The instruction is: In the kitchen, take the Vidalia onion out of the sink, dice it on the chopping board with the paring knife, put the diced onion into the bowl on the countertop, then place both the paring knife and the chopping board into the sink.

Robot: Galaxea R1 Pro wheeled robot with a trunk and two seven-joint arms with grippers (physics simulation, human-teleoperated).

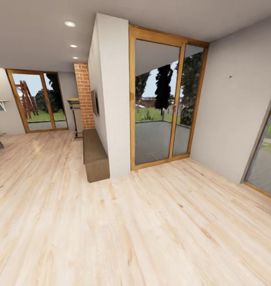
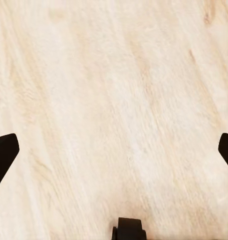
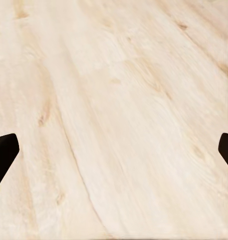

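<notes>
Both grippers, left [image 2: 114, 150] and right [image 3: 114, 150], spread wide, holding nothing | I see pale wood floor [image 1: 151, 230]; glass doors [image 1: 163, 99] ahead

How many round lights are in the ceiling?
3. One ceiling light is near the top left of the head view, and two more sit below it, each farther back. More may be hidden behind the white wall.

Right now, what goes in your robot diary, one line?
place: room with wood floor | ahead: glass door | left gripper: open, empty | right gripper: open, empty
</notes>
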